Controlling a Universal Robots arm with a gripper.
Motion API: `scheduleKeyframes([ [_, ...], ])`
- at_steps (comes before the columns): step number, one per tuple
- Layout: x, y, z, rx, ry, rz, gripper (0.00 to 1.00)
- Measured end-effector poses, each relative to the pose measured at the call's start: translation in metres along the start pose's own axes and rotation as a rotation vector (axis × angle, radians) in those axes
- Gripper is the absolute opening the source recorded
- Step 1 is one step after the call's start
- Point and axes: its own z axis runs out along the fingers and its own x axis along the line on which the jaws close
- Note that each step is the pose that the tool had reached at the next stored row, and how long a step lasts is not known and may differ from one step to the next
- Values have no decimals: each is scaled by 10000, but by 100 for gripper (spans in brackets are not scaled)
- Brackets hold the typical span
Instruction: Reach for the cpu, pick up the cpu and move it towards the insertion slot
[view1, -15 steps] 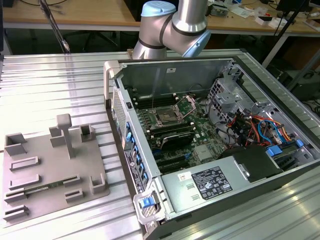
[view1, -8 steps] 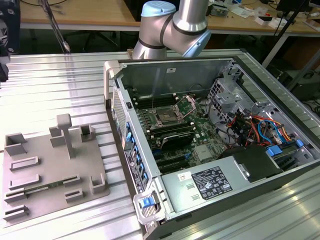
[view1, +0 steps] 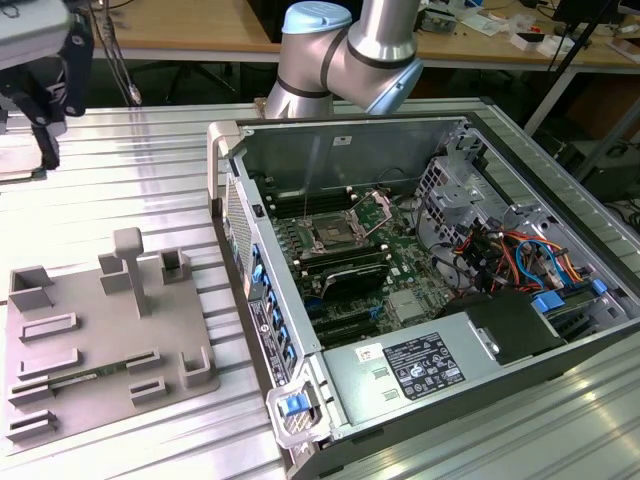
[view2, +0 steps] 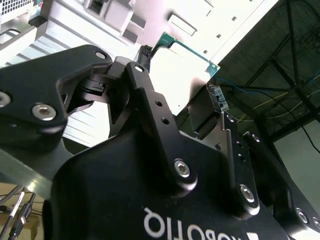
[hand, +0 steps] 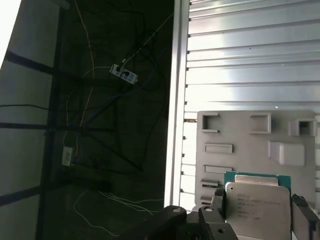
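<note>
Clamping one cpu (hand: 259, 212) between two jaws

White capital letters run across the black body of the end effector (view2: 181, 80) in the second wrist view. They stand upside down, and the picture's edge cuts them off. In the first wrist view several faint lines of dark print lie on the silvery top plate of the cpu (hand: 257, 210), too small to make out. In the exterior view a black label (view1: 422, 366) with white print and small marks sits on the grey metal housing (view1: 345, 390) inside the open computer case (view1: 340, 150). A small white sticker (view1: 368, 352) with dark print lies just beside it. Neither is legible.
</note>
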Motion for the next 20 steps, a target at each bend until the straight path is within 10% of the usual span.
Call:
scheduleKeyframes([
  [8, -226, -7, 24, -1, -1, 1, 55],
  [20, -298, -11, 24, 1, 0, 1, 55],
])
